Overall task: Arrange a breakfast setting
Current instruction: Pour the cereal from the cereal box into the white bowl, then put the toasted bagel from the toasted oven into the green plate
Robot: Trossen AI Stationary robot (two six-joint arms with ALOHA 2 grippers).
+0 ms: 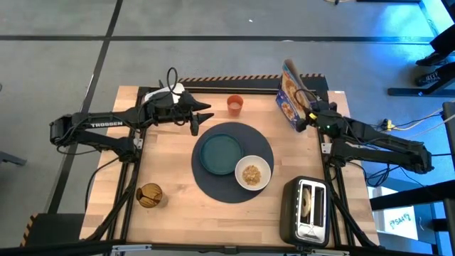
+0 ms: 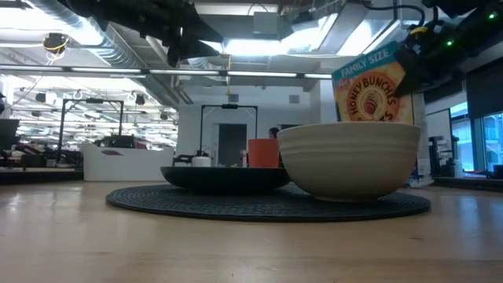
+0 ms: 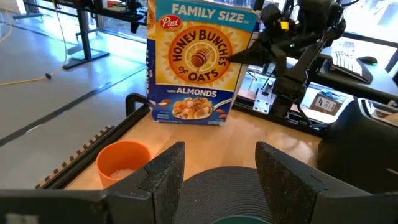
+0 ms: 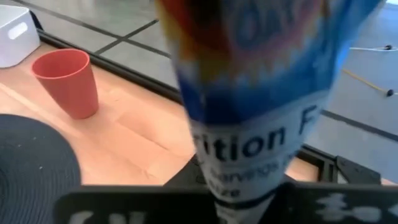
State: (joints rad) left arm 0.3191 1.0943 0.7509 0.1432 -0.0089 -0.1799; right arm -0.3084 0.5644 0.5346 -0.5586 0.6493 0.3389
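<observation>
A round dark-blue placemat (image 1: pixel 232 186) lies mid-table with a teal plate (image 1: pixel 219 153) and a white bowl (image 1: pixel 252 173) of cereal on it. A small orange cup (image 1: pixel 235 105) stands at the far edge, past the mat. My left gripper (image 1: pixel 201 119) hovers open and empty above the mat's far-left rim; its own view shows its fingers apart (image 3: pixel 221 155). My right gripper (image 1: pixel 307 119) is shut on a cereal box (image 1: pixel 290 96) at the table's far right corner. No red fruit or metal utensil shows. My right gripper pinches the cereal box's narrow side panel (image 4: pixel 249 149) between its two fingers, in the box's upper part (image 3: pixel 239 56). The fingers come about level from the table's right side. The box stands roughly upright, and its bottom edge (image 3: pixel 186 120) seems to rest on the table.
A dark toaster (image 1: pixel 307 210) stands at the near right corner, with something tan in one slot. A brown round object (image 1: pixel 149 194) sits near the near left corner. Bare wood lies left of the mat and along the near edge.
</observation>
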